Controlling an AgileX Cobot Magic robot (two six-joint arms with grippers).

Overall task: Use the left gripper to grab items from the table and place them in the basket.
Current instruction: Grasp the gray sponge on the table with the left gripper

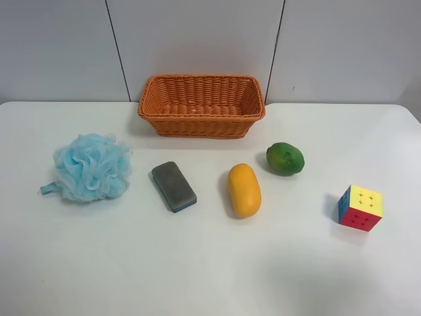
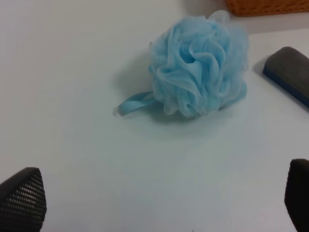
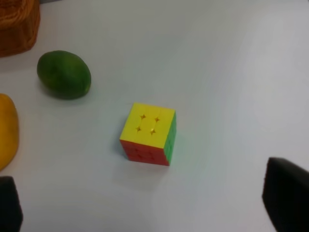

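The orange wicker basket stands at the back of the white table and looks empty. In front of it lie a fluffy blue bath pouf, a grey-topped, blue-based pad, a yellow-orange mango, a green fruit and a colourful puzzle cube. No arm shows in the exterior high view. In the left wrist view the left gripper is open and empty, its fingertips wide apart, short of the pouf. In the right wrist view the right gripper is open and empty, short of the cube.
A grey panelled wall runs behind the table. The pad's corner and the basket's edge show in the left wrist view. The green fruit, the mango's end and the basket's corner show in the right wrist view.
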